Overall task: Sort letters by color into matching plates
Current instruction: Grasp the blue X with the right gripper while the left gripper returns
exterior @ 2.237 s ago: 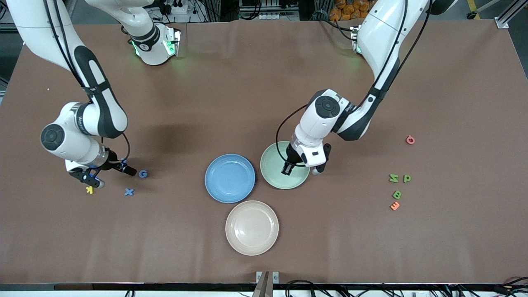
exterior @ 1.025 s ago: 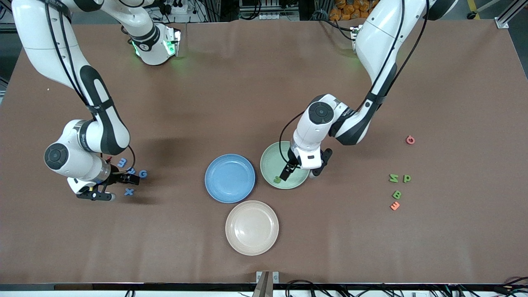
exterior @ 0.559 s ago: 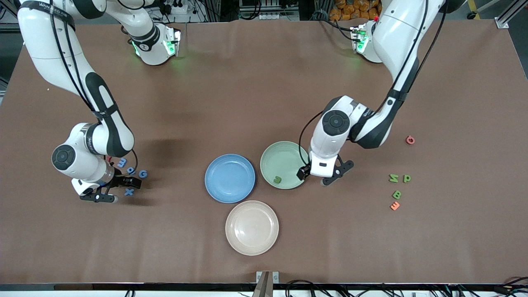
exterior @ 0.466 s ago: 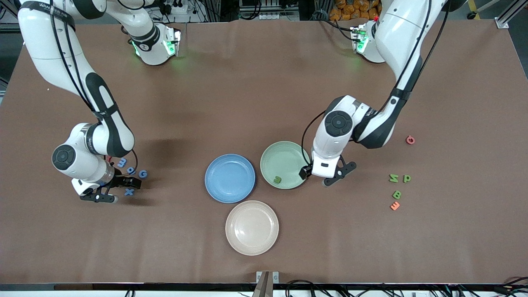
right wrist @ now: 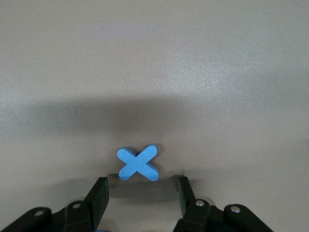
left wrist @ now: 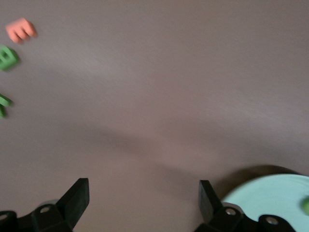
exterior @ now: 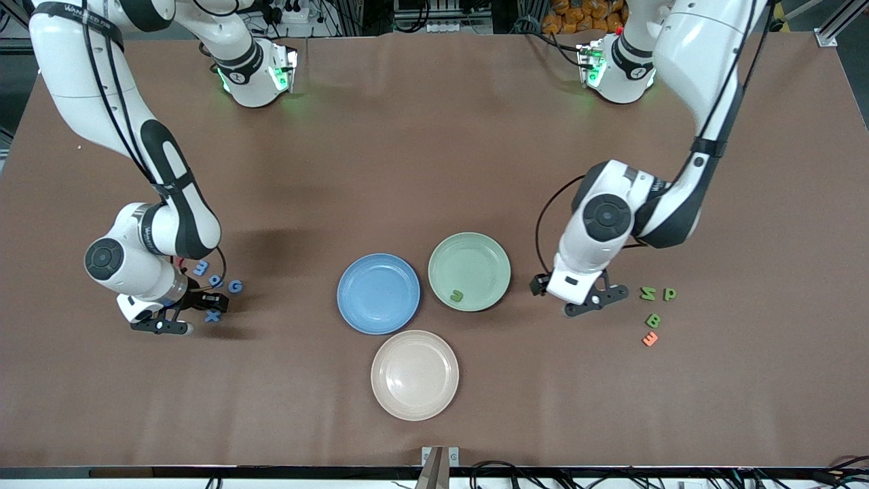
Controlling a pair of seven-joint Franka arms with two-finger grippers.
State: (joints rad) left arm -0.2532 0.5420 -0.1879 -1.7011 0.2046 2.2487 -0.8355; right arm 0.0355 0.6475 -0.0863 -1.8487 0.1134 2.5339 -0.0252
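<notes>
A blue X lies at the right arm's end of the table, with blue letters 3, a round one and G just farther from the front camera. My right gripper is low at the X, open. In the right wrist view the X sits just past the fingertips, nothing between them. The blue plate is bare. The pale green plate holds one green letter. My left gripper hangs open and bare over the table between that plate and the green letters N, P and B.
A beige plate sits nearer the front camera than the two coloured plates. An orange E lies beside the green B. The left wrist view shows the orange E, the green B and the green plate's rim.
The left arm has swung away from the green plate toward the green letters, leaving one green letter in the plate. The right gripper has settled at the blue X and its jaws have narrowed.
</notes>
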